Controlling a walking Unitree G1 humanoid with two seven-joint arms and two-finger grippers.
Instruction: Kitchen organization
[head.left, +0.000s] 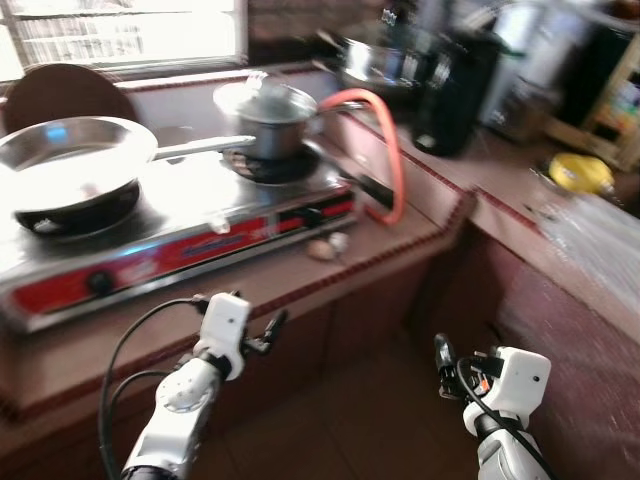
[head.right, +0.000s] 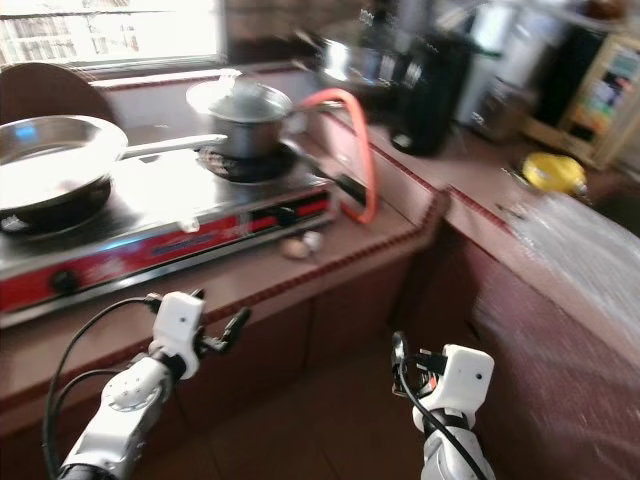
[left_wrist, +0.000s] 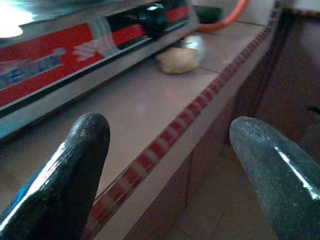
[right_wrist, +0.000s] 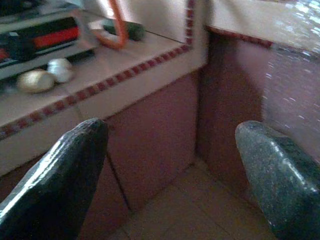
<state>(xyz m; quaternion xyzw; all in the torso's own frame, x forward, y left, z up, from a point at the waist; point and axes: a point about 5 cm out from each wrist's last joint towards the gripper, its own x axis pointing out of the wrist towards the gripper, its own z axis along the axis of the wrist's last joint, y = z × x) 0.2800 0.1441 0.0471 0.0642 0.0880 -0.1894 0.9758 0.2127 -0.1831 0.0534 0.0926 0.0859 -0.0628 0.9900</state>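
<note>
Below, both claws (head.left: 272, 330) (head.left: 441, 358) spread, empty, facing stove (head.left: 170, 235) counter.

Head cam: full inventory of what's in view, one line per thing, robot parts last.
Gas stove: 1, silver with red front, on the counter.
Frying pan: 1, steel, on the stove's left burner.
Lidded pot: 1, steel, on the stove's right burner.
Hose: 1, orange, curving from behind the pot down beside the stove.
Small round items: 2, one tan and one pale, on the counter before the stove.
Yellow object: 1, right counter, blurred.
Left gripper: open, at the counter edge.
Right gripper: open, before the cabinets.
</note>
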